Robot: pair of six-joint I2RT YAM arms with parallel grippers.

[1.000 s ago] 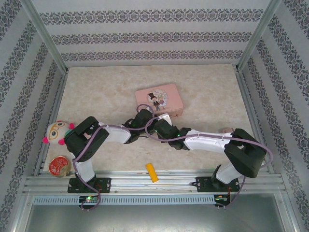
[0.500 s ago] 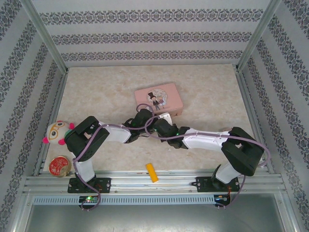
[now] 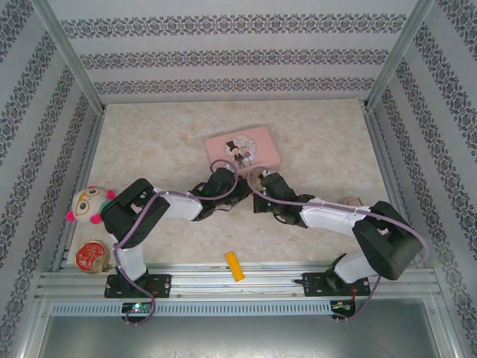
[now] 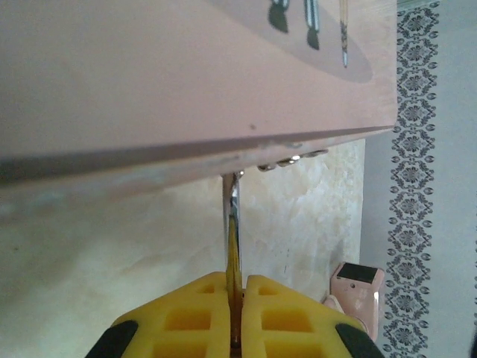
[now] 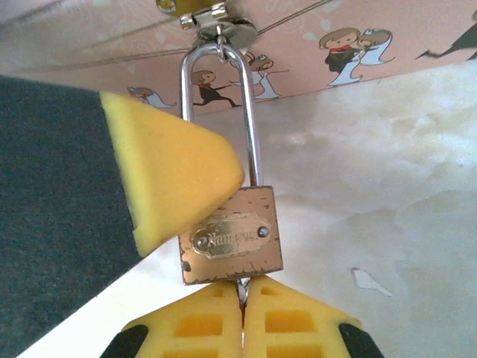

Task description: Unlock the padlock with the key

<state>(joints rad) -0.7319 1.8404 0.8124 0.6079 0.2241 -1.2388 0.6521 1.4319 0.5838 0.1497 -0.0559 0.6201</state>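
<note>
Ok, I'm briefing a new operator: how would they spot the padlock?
Find the pink illustrated rectangular tin box mid-table. Threaded through the metal hasp on its near edge is the small brass padlock with a long silver shackle. Nothing else there is brass with an oval nameplate.

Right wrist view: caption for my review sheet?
Right claw shut on the key beneath the brass padlock hanging from the pink tin.

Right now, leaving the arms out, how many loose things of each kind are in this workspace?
Pink tin: 1
Padlock: 1
Key: 1
Yellow block: 1
Doll head: 1
Red round can: 1
Small pink object: 1
Total: 7
</note>
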